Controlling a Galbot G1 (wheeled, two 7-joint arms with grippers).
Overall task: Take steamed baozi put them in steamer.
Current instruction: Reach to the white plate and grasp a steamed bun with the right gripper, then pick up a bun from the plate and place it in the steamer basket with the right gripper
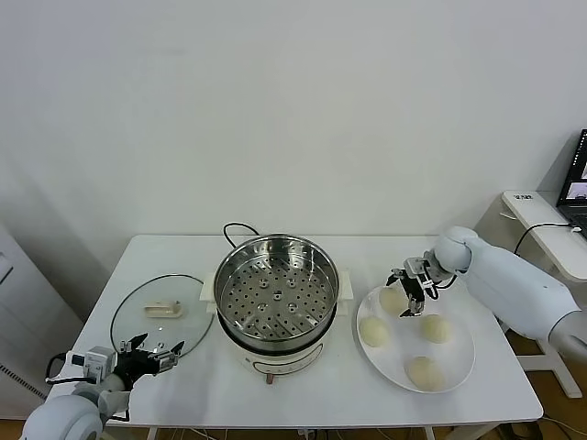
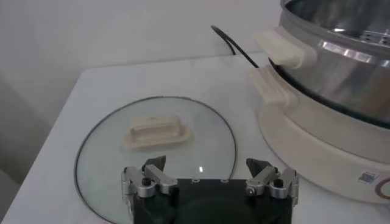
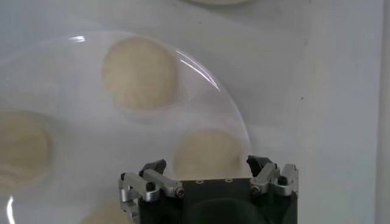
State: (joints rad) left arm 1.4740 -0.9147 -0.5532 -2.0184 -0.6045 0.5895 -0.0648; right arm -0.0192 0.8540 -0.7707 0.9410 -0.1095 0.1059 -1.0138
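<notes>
Four steamed baozi lie on a flat white plate [image 1: 459, 371] on the right part of the tabletop [image 1: 303, 394]: one at the back left [image 1: 393, 300], one at the front left [image 1: 373, 331], one at the right [image 1: 436, 328] and one nearest the front edge [image 1: 424, 372]. The right tool [image 1: 409, 293] hangs directly over the back-left bun, its fingers spread to either side of it; the right wrist view shows that bun [image 3: 208, 153] between the two open fingertips [image 3: 150, 176], and whether they touch the dough cannot be told. Nothing is gripped. Just left of the plate stands the steamer [image 1: 275, 291], a shiny steel pot with a perforated tray inside, on a white base with side handles; its tray holds no bun. The steamer's high wall rises between the plate and the rest of the tabletop, close beside the bun under the right tool. A black cord [image 1: 237, 229] loops out behind the pot toward the wall. Left of the steamer a round glass lid [image 1: 158, 316] with a cream handle [image 1: 163, 310] lies flat, its rim near the pot's base. The left tool [image 1: 151, 356] sits low at the front left corner, at the near edge of the lid, fingers wide apart and holding nothing. At the far right, a second white table [image 1: 541, 220] carries a dark screen [image 1: 580, 179].
</notes>
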